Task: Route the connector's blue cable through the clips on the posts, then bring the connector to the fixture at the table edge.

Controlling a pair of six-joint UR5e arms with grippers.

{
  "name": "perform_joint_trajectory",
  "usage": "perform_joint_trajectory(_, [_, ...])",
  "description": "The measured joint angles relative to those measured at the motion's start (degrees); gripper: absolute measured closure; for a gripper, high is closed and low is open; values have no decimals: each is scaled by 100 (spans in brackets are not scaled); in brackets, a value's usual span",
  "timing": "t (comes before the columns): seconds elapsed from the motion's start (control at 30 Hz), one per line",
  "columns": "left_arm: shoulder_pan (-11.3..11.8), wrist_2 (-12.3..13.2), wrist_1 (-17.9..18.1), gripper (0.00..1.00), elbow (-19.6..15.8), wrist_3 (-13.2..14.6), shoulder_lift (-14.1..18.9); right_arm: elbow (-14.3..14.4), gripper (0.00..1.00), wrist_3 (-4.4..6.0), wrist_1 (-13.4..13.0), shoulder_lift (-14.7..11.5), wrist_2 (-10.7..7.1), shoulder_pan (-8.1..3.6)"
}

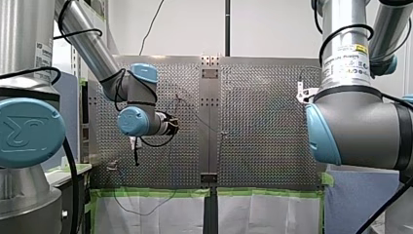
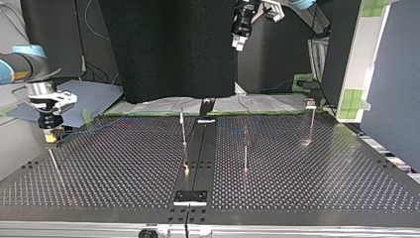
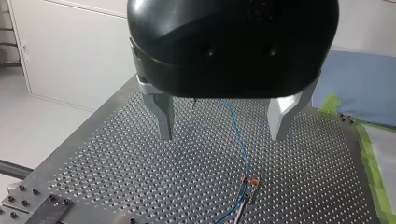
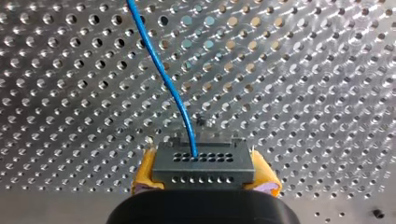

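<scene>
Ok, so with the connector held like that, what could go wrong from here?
1. My right gripper is shut on the connector only by its two ends, so a tug on the blue cable might twist it askew.
2. The posts are thin, and a taut cable may bend one.
3. My left gripper hangs open, off the cable, so slack is unguided and could snag.

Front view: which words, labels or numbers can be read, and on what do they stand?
No text reads clearly.
On my right arm, white and yellow label: print too blurred.
On my left arm, white label: too small.
On blue joint cap: raised emblem, no clear letters.
</scene>
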Motion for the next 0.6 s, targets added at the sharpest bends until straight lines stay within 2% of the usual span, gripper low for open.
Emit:
perform_joint_trajectory(0.23, [2,1,0,0,0,0,2,-92,100,47,83,15,-12,-80])
perform_joint_trajectory(0.4, [2,2,0,0,1,3,0,-128,100,42,108,27,0,-135])
perform_joint_trajectory(0.6, [2,0,0,0,1,-2,-2,-185,100,21,70,94,1,-142])
